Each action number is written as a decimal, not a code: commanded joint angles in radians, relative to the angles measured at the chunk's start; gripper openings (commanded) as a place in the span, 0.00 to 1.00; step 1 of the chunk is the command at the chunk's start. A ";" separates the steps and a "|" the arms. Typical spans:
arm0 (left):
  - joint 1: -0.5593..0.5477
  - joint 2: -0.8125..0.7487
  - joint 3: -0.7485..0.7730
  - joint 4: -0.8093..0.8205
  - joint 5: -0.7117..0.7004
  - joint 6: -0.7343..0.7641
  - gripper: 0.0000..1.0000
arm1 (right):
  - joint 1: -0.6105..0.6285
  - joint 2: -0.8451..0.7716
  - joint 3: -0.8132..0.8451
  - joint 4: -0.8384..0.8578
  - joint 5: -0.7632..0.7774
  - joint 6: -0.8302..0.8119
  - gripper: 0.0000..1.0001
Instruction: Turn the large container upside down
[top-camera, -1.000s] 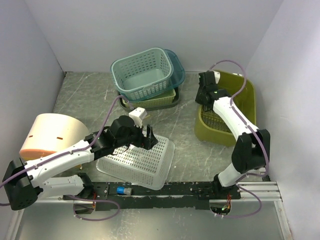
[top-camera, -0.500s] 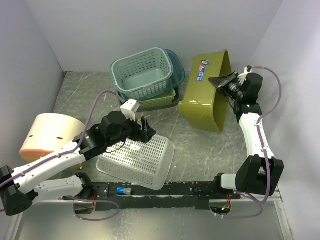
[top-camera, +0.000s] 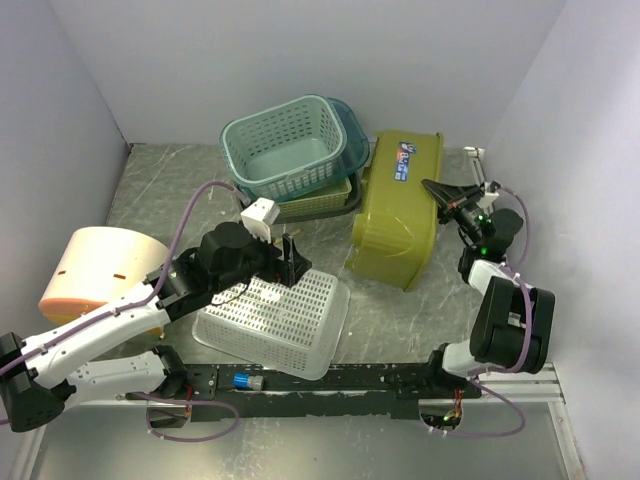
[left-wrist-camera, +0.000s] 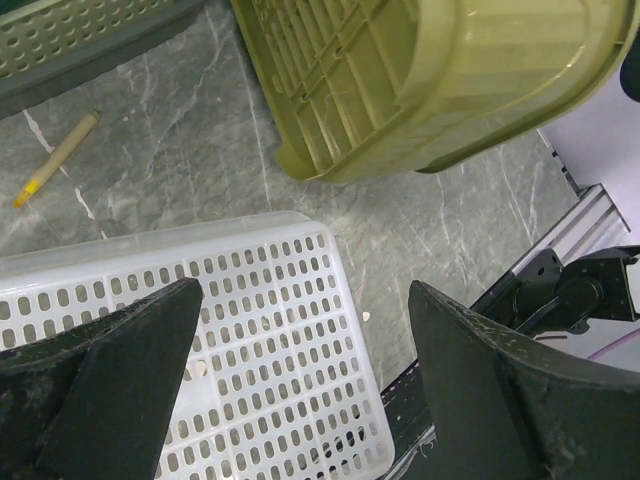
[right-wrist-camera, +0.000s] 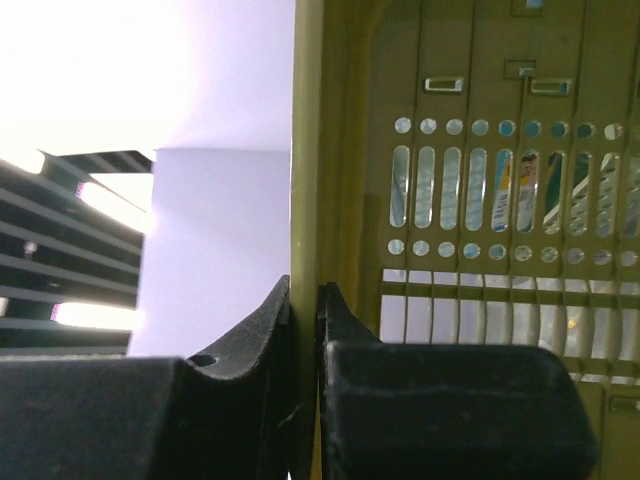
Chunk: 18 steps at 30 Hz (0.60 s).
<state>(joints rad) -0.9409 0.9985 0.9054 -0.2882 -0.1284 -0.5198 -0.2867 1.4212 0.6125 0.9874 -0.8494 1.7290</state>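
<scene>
Overhead view with the two wrist views. The large olive-green container (top-camera: 395, 215) lies right of centre on the grey marbled table (top-camera: 170, 190). It is tipped on its side, so that a side wall faces up, with a blue-and-white label (top-camera: 405, 150) at the far end. Its lower-left edge appears to meet the table, and its right-hand rim is raised. The right gripper (top-camera: 432, 188) reaches in from the right side of the frame. In the right wrist view its fingers (right-wrist-camera: 260, 320) are pressed together on the thin rim wall of the container, whose slotted side fills the right of that view. The left gripper (top-camera: 290, 262) hangs at centre-left above a white perforated basket (top-camera: 275, 320), which appears to lie base up near the bottom edge of the frame. In the left wrist view the two dark fingers (left-wrist-camera: 130, 340) stand wide apart and hold nothing, with the white basket below them and the green container's ribbed end beyond it. At upper centre a teal basket (top-camera: 285, 145) sits nested inside a blue basket (top-camera: 355, 135). Both rest on a pale green basket (top-camera: 315, 200), which sits just beside the large container. A cream tub (top-camera: 95, 270) with an orange rim lies on its side at the left edge. A small yellow pencil (left-wrist-camera: 55, 160) lies on the table between the stack and the white basket.
</scene>
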 joint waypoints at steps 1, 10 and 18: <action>-0.006 0.018 0.009 0.035 0.030 0.014 0.96 | -0.106 0.045 -0.124 0.276 -0.083 0.181 0.00; -0.006 0.039 0.005 0.071 0.053 0.024 0.96 | -0.268 -0.053 -0.126 -0.370 -0.117 -0.223 0.24; -0.006 0.073 0.012 0.067 0.092 0.033 0.96 | -0.302 -0.113 -0.060 -0.741 -0.018 -0.463 0.49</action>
<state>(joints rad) -0.9409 1.0622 0.9054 -0.2569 -0.0795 -0.5045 -0.5869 1.2953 0.5312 0.5777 -0.9009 1.4624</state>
